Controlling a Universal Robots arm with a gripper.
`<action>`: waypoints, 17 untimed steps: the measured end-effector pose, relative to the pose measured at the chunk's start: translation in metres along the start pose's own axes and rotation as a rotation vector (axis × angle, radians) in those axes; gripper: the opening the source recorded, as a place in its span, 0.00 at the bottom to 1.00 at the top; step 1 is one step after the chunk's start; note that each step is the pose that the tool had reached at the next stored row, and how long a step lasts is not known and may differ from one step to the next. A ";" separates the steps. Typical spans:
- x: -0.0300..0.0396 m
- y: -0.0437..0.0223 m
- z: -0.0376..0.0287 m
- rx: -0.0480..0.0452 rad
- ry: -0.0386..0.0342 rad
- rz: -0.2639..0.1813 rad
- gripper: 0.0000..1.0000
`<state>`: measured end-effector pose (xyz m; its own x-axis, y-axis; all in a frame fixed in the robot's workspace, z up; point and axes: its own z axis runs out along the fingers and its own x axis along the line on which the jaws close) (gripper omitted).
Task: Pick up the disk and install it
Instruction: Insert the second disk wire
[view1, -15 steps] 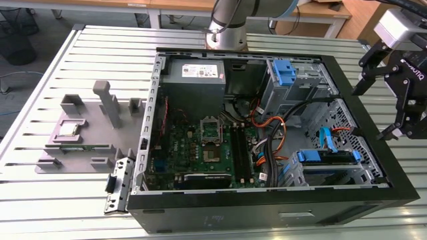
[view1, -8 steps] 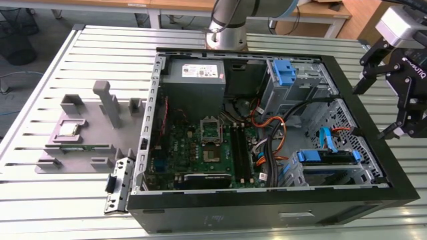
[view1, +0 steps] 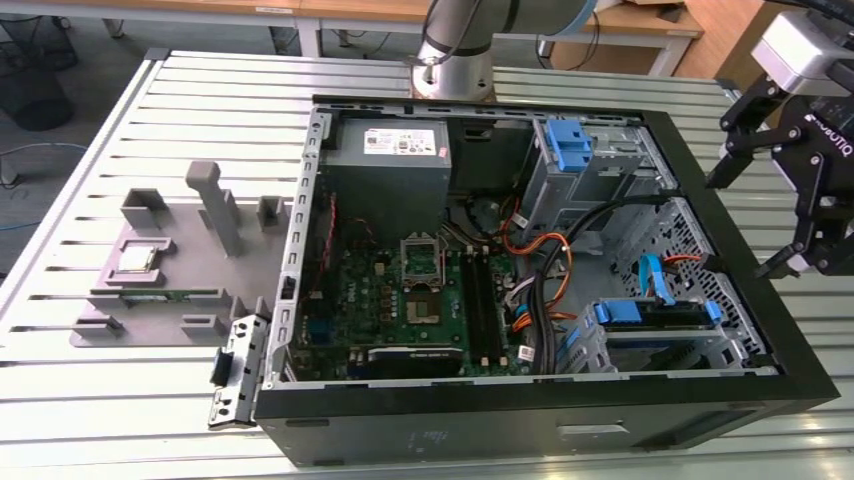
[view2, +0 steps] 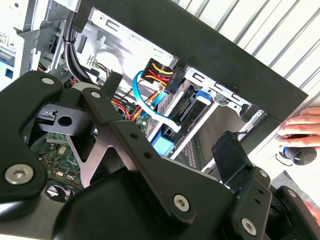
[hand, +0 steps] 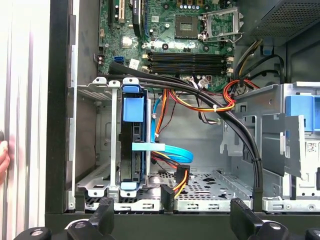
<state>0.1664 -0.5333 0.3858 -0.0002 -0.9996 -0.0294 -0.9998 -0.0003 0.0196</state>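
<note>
Black end effector (view1: 742, 228) hangs spread wide, empty, seemingly to straddle the silver-grey, blue-framed disk (hand: 132, 112) standing edgewise inside the black computer case (view1: 534, 430).

PC case (view1: 467, 425) laid open on slatted table (view1: 107, 410), motherboard (view1: 400, 300) exposed. Cables (hand: 256, 170) bundled inside. Grey fixture (view1: 174, 270) parked beside case, exterior view's left.

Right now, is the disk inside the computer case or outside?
Inside: the disk stands in the metal bay, apart from the open, empty hand.
</note>
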 end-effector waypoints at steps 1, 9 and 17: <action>0.0000 0.0000 0.0000 0.0000 0.0000 0.000 0.98; 0.0000 0.0000 -0.0005 0.0000 0.0000 0.000 0.77; 0.0000 0.0000 -0.0010 0.0000 -0.0005 0.000 0.64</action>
<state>0.1664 -0.5333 0.3868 -0.0002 -0.9996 -0.0299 -0.9998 -0.0003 0.0196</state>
